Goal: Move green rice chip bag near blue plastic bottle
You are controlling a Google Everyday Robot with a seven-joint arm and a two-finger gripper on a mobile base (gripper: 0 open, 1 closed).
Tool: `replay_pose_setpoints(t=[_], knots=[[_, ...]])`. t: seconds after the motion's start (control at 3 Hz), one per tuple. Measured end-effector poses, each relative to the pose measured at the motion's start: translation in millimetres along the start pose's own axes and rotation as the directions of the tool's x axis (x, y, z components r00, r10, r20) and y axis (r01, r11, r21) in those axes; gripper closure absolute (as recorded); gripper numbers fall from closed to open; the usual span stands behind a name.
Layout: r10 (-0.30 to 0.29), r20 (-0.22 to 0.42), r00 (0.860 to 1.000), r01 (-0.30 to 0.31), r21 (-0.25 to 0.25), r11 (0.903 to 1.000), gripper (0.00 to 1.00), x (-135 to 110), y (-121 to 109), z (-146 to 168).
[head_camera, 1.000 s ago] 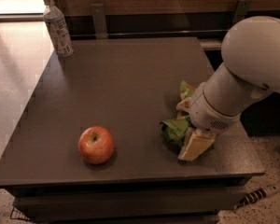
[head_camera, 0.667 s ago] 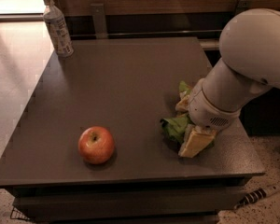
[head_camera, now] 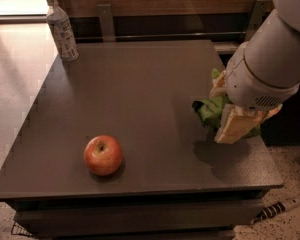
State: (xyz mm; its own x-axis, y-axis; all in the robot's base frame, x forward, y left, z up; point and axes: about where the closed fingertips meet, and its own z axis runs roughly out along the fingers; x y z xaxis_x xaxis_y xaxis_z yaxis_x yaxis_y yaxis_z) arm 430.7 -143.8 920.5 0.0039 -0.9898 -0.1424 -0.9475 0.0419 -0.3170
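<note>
**Entry: bag in grip at the right edge, bottle at the far-left corner**

1. Gripper (head_camera: 219, 115): hangs over the right edge of the table, under the bulky white wrist of the arm (head_camera: 270, 69). We read its tan jaws as clamped on the green rice chip bag. The wrist hides much of the grip, so we rate this likely, not certain.

2. Green rice chip bag (head_camera: 206, 111): bright green foil, crumpled and folded, glossy on the creases. It bunches toward the table's middle from the jaws. A dark shadow lies on the tabletop beneath, so we judge it held clear of the surface. We cannot tell its long axis in this state.

3. Blue plastic bottle (head_camera: 62, 31): slim, clear plastic, white cap, pale printed label. It stands upright at the far-left corner of the table, well apart from the gripper. This is the governing relation: the bottle lies diagonally across the top, away and to the left of the bag. We judge the carry must run along that diagonal and stop just short of the bottle, which is light and would tip easily.

4. Apple (head_camera: 103, 155): red-orange, round, smooth skin. It sits near the front-left, off the diagonal.

5. Table (head_camera: 140, 84): dark, flat, matte top with squared edges.
</note>
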Motion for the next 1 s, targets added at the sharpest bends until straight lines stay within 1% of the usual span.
replay_pose_setpoints(t=[0.33, 0.67, 1.0], knots=[[-0.037, -0.014, 0.999, 0.038, 0.104, 0.9939, 1.00, 0, -25, -40], [-0.121, 0.070, 0.990, 0.099, 0.255, 0.9617, 1.00, -7, -67, -78], [-0.244, 0.251, 0.937, 0.149, 0.346, 0.9266, 1.00, -30, -105, -88]])
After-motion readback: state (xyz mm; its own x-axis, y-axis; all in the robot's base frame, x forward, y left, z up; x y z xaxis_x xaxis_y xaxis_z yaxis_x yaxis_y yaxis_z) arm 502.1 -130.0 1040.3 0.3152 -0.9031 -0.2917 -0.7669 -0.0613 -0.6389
